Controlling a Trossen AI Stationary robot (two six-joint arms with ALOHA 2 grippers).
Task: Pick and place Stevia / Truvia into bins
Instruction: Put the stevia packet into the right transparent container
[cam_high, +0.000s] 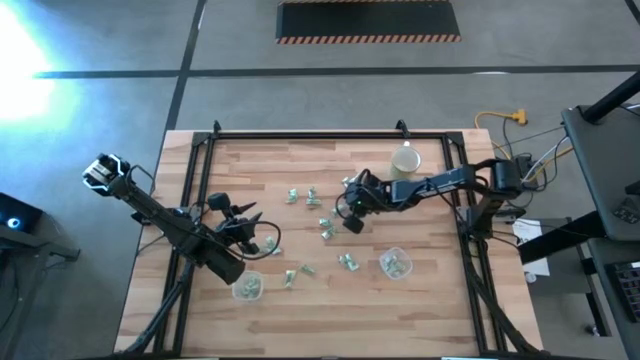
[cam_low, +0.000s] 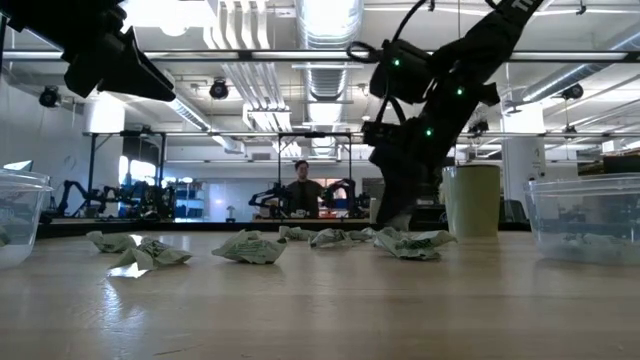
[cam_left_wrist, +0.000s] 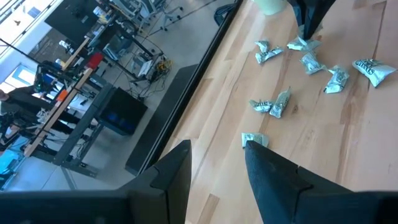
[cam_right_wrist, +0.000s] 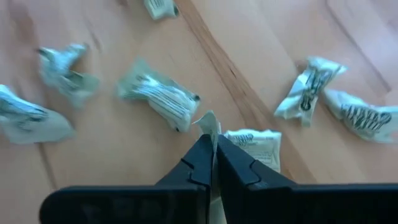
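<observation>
1. Right now one sachet (cam_right_wrist: 211, 127) is pinched edge-on between the right gripper (cam_right_wrist: 213, 155) fingers, which are closed tight on the paper; it stands up out of the tips, above the wood near the middle of the table.
2. Just beside it lie several loose sachets (cam_right_wrist: 158, 96), crumpled and scattered; from above, more of them (cam_high: 326, 228) are strewn across the centre of the table (cam_high: 430, 310), none touching the held one as far as the pictures show.
3. Two clear bins sit toward the near edge: one (cam_high: 395, 264) on the right arm's side, one (cam_high: 247, 288) by the left arm. Both already hold some packets.
4. Judged from this, the step in hand is carrying the pinched sachet to the right-side bin. To do it well: lift straight up first so the dangling paper clears its neighbours, keep the pinch firm since only a thin edge is held, and let go only once the tips are inside the bin's rim, because a light packet could flutter aside.
5. Off to the side, the left gripper (cam_left_wrist: 217, 168) hangs raised over its half of the table with its fingers parted a moderate way, empty, a sachet (cam_left_wrist: 254, 140) lying just past its tips.
6. A beige cup (cam_high: 405, 161) stands at the far edge, near the right arm.
</observation>
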